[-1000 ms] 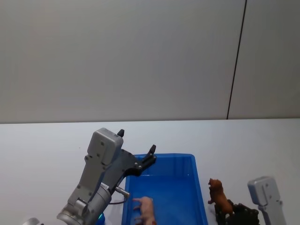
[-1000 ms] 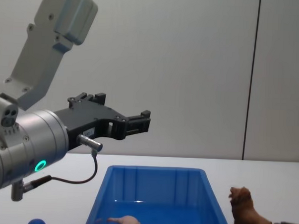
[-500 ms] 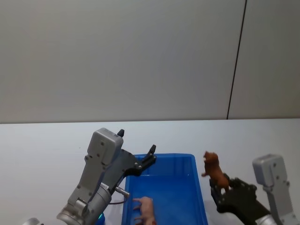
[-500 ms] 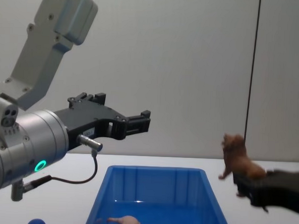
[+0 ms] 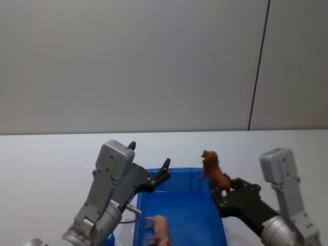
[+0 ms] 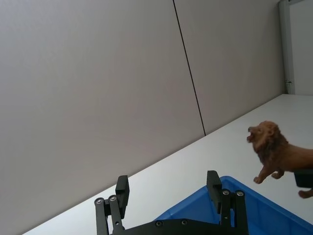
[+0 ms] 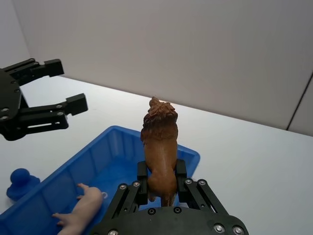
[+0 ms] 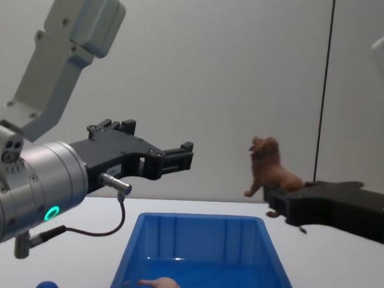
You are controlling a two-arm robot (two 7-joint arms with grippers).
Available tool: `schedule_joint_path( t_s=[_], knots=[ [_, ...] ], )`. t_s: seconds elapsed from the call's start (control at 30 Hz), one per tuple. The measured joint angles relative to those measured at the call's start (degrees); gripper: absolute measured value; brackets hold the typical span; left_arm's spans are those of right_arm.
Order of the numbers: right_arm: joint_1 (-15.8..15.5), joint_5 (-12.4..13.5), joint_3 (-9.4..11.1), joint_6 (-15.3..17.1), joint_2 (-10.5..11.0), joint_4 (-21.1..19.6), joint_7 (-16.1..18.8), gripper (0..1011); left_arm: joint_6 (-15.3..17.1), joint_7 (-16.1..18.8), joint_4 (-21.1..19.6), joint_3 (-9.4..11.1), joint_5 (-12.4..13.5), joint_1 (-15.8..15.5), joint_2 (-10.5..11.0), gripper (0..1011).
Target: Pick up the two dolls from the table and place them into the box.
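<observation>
head view looking down, chest view low and level, wrist views close, all sharing the box (image 5: 187,179)

Left arm link (image 8: 76,24): pale grey boxy casing with rounded corners; small dark screw recesses along its edges.
Left wrist barrel (image 8: 34,188): brushed silver cylinder with two small dark sockets on its upper face.
Ring light (image 8: 50,212): small green glowing circle set into the left wrist barrel.
Cable (image 8: 108,229): thin and black, looped between two silver plugs.
Left gripper (image 6: 167,182): matte black, with two flat, square-tipped fingers on linked bars.
Pivot screws (image 6: 99,201): silver heads at each finger joint.
Right arm link (image 5: 279,169): pale grey boxy casing, matching the left.
Right wrist barrel (image 5: 277,233): silver cylinder.
Right gripper (image 7: 161,169): matte black, with paired linkage bars and silver screw heads.
</observation>
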Motion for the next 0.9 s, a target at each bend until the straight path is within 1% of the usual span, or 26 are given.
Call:
schedule_joint_path(
  t_s=[0.1,0.2,0.33,0.47,0.5,0.53,0.57,0.6,0.63,0.67,0.73,0.77,0.8,0.83,0.9],
  knots=[
    [0.97,-0.23,-0.36,0.65,-0.65,1.17,1.32,316,0.00,0.00,-0.01,0.00,0.00,0.00,0.00,1002],
    [1.64,-0.42,-0.66,1.06,-1.12,2.23,2.24,368,0.00,0.00,0.00,0.00,0.00,0.00,0.00,1001],
    [2.77,-0.91,-1.17,1.70,-1.90,4.30,3.75,504,0.00,0.00,0.00,0.00,0.00,0.00,0.00,1001],
    [3.51,-1.32,-1.43,2.00,-2.37,5.74,4.43,624,0.00,0.00,0.00,0.00,0.00,0.00,0.00,1001],
    [3.62,-1.38,-1.46,2.02,-2.43,5.98,4.48,642,0.00,0.00,0.00,0.00,0.00,0.00,0.00,1002],
    [3.80,-1.50,-1.50,2.06,-2.53,6.38,4.53,705,0.00,0.00,0.00,0.00,0.00,0.00,0.00,1001],
    [3.88,-1.59,-1.51,2.06,-2.57,6.57,4.54,722,0.00,0.00,-0.01,0.00,0.00,0.00,0.00,1001],
    [4.00,-1.70,-1.51,2.06,-2.60,6.86,4.50,779,0.00,0.00,-0.01,0.00,0.00,0.00,0.00,1002],
    [4.04,-1.74,-1.51,2.06,-2.62,7.00,4.42,779,0.00,0.00,0.00,0.00,0.00,0.00,0.00,1001],
    [4.05,-1.80,-1.50,2.04,-2.62,7.10,4.32,814,0.00,0.00,0.00,0.00,0.00,0.00,0.00,1002],
    [4.06,-1.84,-1.43,1.95,-2.61,7.22,3.89,850,0.00,0.00,0.00,0.00,0.00,0.00,0.00,1001],
    [4.05,-1.87,-1.34,1.81,-2.55,7.26,3.41,902,0.00,0.00,0.00,0.00,0.00,0.00,0.00,1002],
    [4.03,-1.87,-1.28,1.75,-2.53,7.26,3.24,914,0.00,0.00,0.00,0.00,0.00,0.00,0.00,1002],
    [3.92,-1.87,-1.14,1.57,-2.43,7.25,2.55,958,0.00,0.00,0.00,0.00,0.00,0.00,0.00,1001],
    [3.69,-1.87,-0.96,1.35,-2.23,7.12,1.79,994,0.00,0.00,0.00,0.00,0.00,0.00,0.00,1002]
  ],
)
